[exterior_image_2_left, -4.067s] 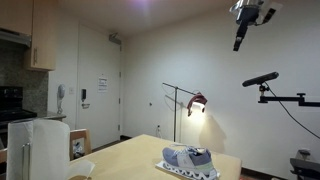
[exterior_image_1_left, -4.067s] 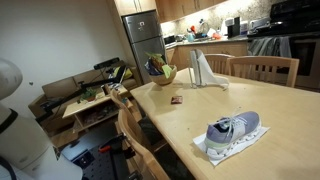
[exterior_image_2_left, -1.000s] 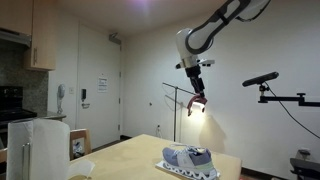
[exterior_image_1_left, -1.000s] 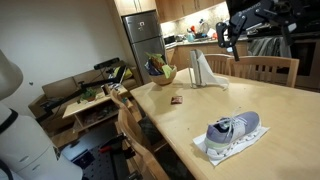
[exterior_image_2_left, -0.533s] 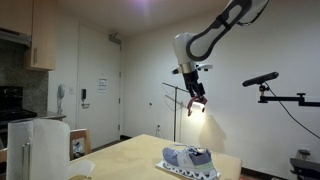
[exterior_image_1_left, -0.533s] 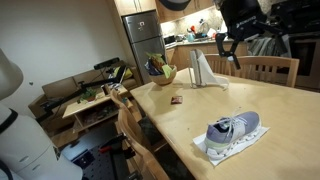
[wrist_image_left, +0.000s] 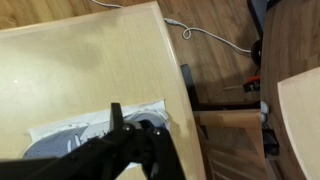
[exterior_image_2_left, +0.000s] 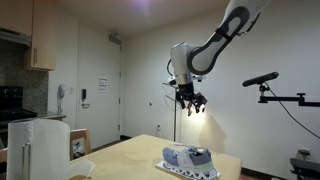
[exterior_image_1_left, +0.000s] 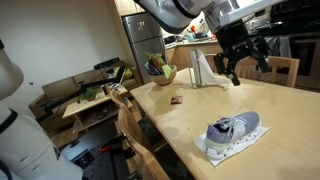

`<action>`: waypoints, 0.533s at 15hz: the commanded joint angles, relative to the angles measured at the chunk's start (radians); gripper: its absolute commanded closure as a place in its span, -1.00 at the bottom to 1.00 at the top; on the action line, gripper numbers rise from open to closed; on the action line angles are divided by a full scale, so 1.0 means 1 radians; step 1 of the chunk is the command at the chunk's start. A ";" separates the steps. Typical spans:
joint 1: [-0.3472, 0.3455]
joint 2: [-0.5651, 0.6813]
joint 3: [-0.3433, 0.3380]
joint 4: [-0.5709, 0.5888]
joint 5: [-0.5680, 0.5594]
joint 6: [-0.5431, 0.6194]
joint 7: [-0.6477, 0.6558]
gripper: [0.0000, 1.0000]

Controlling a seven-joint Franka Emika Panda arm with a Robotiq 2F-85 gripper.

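Note:
A grey and lilac sneaker lies on a white cloth near the front edge of the wooden table. In both exterior views my gripper hangs in the air well above the table, open, with nothing between its fingers. It is above and behind the sneaker, and apart from it. In the wrist view the sneaker and its cloth lie below, partly hidden by the gripper's black body.
A white napkin stand, a bowl of snack packets and a small red item sit at the table's far end. Wooden chairs stand around it. A lamp and a camera boom stand beyond the table.
The arm has swung down from near the ceiling and across towards the table over the last few seconds. The gripper stays open and empty. The sneaker has not moved.

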 commanded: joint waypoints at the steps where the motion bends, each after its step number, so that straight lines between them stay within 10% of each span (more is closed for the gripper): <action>1: -0.009 0.022 0.019 0.009 0.008 0.028 -0.084 -1.00; 8: 0.009 0.056 0.070 0.028 0.089 0.041 -0.095 -1.00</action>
